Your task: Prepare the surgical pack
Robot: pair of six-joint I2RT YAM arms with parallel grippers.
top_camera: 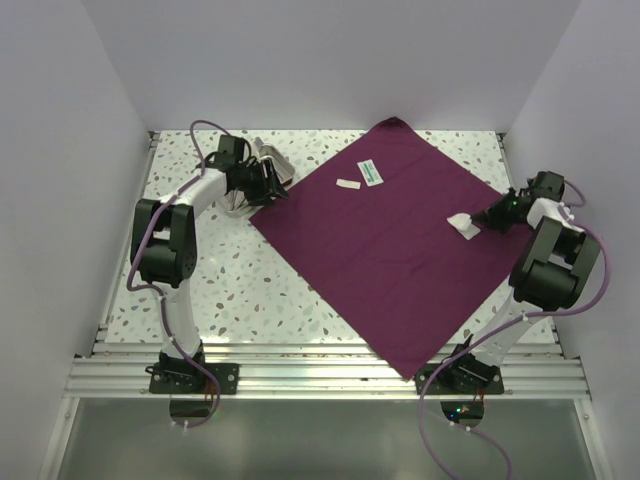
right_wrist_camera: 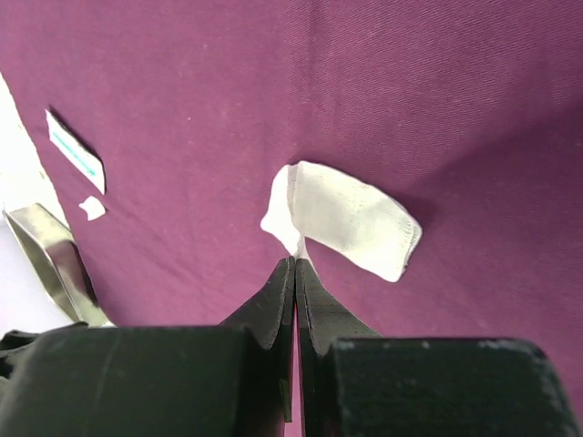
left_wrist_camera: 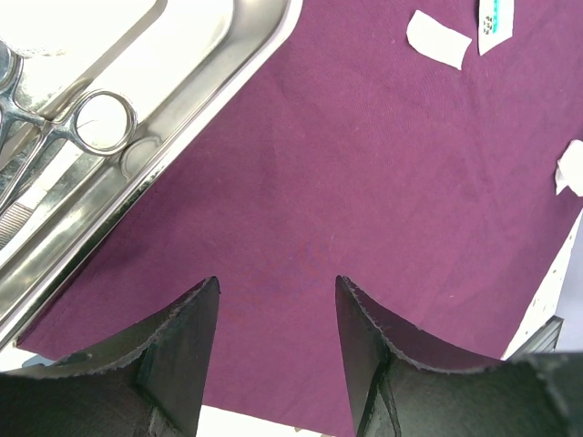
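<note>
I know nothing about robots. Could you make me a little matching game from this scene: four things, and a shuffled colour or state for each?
Things:
1. cloth
2. tray
3. gauze
4. left gripper

Colour or state:
A. open, holding nothing
B. plum-purple
C. pinched by the right gripper
D. shiny steel

Pairs: 1-B, 2-D, 3-C, 4-A.

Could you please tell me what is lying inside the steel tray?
Inside the steel tray, ring-handled silver instruments lie on its floor. Their tips run out of the left wrist view, and from above the left arm covers much of the tray.
</note>
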